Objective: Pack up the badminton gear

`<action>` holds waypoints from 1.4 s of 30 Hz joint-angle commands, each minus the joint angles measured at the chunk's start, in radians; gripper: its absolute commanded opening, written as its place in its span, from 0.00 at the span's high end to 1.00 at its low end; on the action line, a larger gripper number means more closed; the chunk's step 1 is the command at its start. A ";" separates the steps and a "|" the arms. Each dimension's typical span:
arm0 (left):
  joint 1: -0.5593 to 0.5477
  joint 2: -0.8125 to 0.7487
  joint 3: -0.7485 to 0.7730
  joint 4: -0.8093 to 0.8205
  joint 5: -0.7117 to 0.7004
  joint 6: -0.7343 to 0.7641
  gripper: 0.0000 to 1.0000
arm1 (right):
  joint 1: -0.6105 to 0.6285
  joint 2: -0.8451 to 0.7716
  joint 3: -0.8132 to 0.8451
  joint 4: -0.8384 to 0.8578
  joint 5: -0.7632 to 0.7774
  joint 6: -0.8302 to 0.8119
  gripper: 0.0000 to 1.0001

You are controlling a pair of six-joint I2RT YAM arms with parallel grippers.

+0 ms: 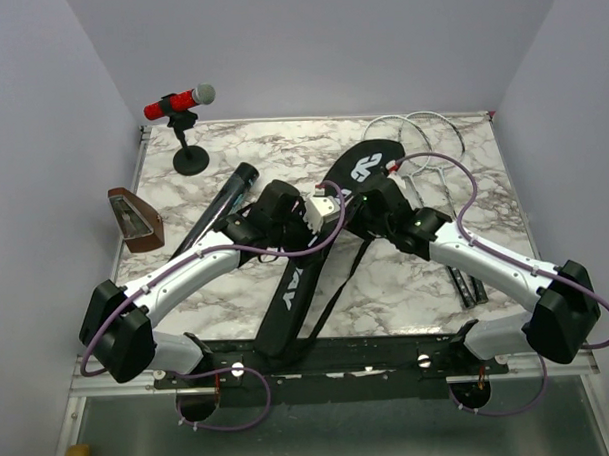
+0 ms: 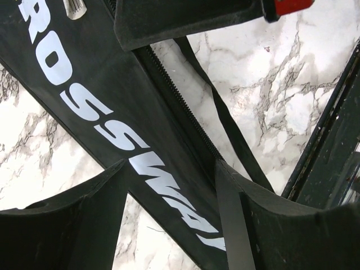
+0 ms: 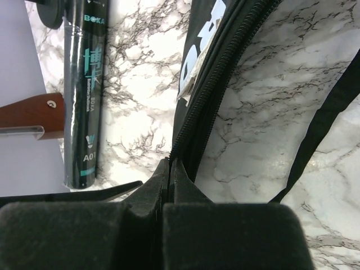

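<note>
Right fingers [image 3: 149, 194] pinched on the black bag [image 2: 129, 73]'s zipper edge — left fingers [image 2: 67, 225] spread wide over its lettering.

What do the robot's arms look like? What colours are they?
The left arm and right arm are white tubes with chunky black joints and big black blocks at the shoulders. A thin purple cable loops along each one. The left pincer and right pincer are black, each with two thick, matte fingers.
</note>
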 commanded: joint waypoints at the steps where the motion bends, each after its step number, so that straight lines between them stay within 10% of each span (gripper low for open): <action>1: 0.000 -0.016 0.003 0.009 0.026 -0.020 0.31 | 0.013 -0.017 0.045 -0.017 0.038 -0.009 1.00; 42: 0.010 -0.098 -0.082 -0.029 -0.003 0.111 0.28 | 0.028 0.003 0.057 -0.028 0.066 -0.013 1.00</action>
